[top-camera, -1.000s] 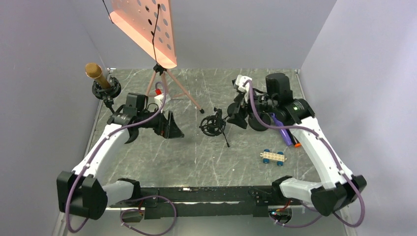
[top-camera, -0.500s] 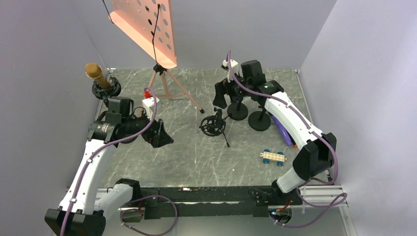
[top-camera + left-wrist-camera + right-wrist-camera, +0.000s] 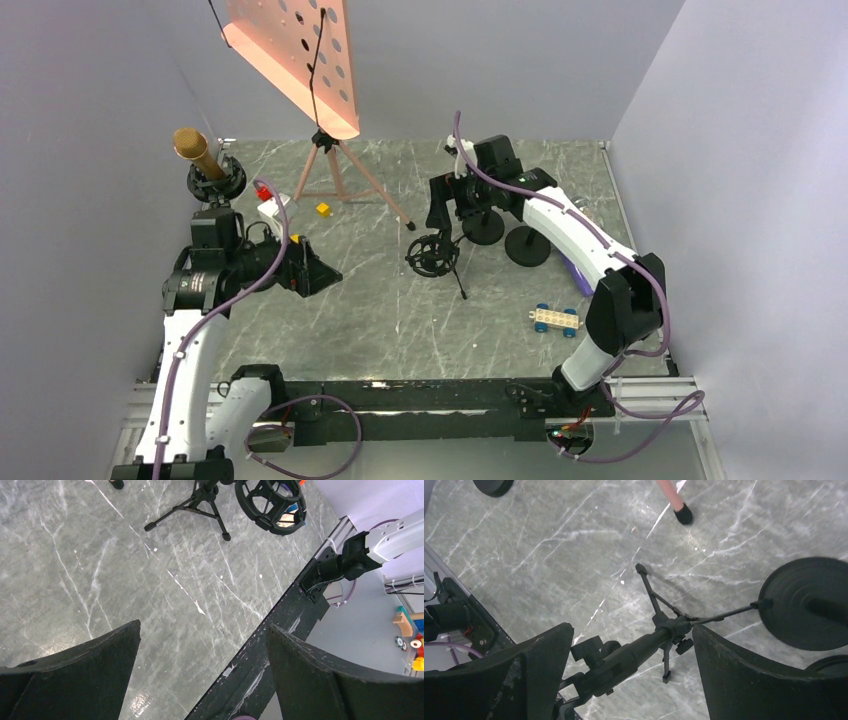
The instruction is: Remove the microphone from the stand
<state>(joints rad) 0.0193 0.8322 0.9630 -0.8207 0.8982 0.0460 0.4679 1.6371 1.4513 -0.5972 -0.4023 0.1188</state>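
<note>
The microphone (image 3: 192,150), gold-headed, stands tilted in a black shock-mount stand (image 3: 216,183) at the far left corner of the table. My left gripper (image 3: 322,274) hovers open to the right of and nearer than it, well apart from it. In the left wrist view the left gripper (image 3: 202,645) holds nothing and looks at bare marble and the frame rail. My right gripper (image 3: 445,208) is open at the back centre, above an empty shock mount on a small tripod (image 3: 434,253). In the right wrist view that tripod's stem (image 3: 644,645) lies below and between the open fingers, untouched.
A pink music stand (image 3: 300,50) rises at the back, one leg (image 3: 676,502) near the right gripper. Two round-based stands (image 3: 484,228) (image 3: 527,245) sit right of centre. A purple object (image 3: 575,270), a wheeled toy brick (image 3: 556,319) and small red (image 3: 264,193) and yellow blocks (image 3: 323,209) lie about.
The left arm has drawn back leftward and upward. The right arm has swung left and farther back, over the empty tripod mount. Both grippers stayed open.
</note>
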